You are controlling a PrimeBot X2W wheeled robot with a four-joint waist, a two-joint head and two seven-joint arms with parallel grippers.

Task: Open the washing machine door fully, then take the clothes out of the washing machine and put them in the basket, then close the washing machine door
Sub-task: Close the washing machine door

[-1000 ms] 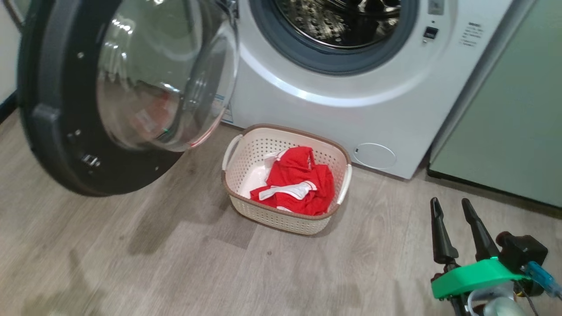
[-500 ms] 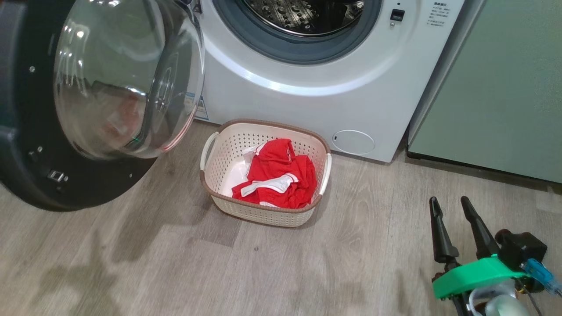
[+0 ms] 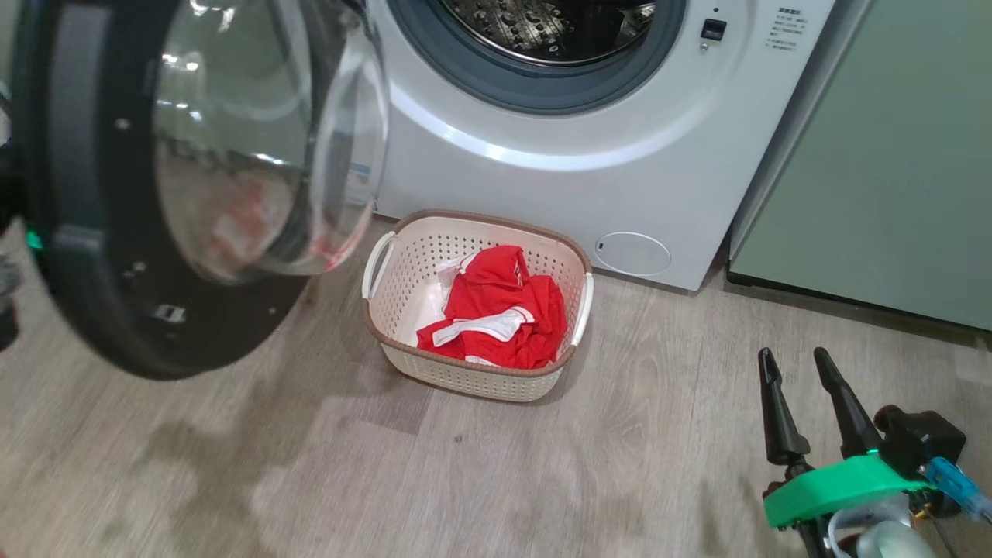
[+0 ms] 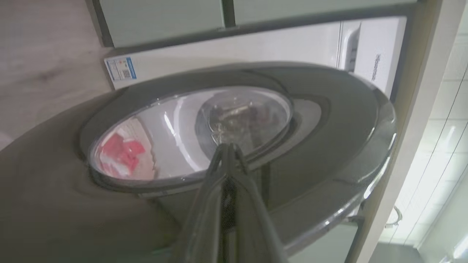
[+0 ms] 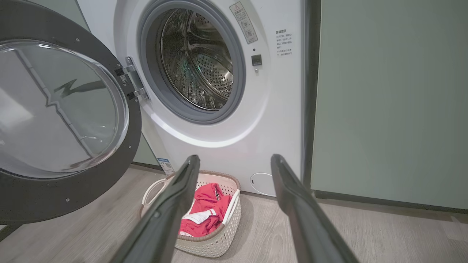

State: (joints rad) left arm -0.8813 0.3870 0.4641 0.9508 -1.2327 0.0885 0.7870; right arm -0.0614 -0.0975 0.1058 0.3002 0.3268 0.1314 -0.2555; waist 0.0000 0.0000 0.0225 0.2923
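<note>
Left end effector by bulging door

Home laundry corner.
A white front-loading washing machine stands beside pale green cabinets on a wood-look plank floor, with a small plastic basket of red clothes standing before it.

Grey-brown wood-look floor
The basket is set on the planks just in front of the washing machine, which is stood beside a pale green cabinet; darker patches are seen at lower left.
</note>
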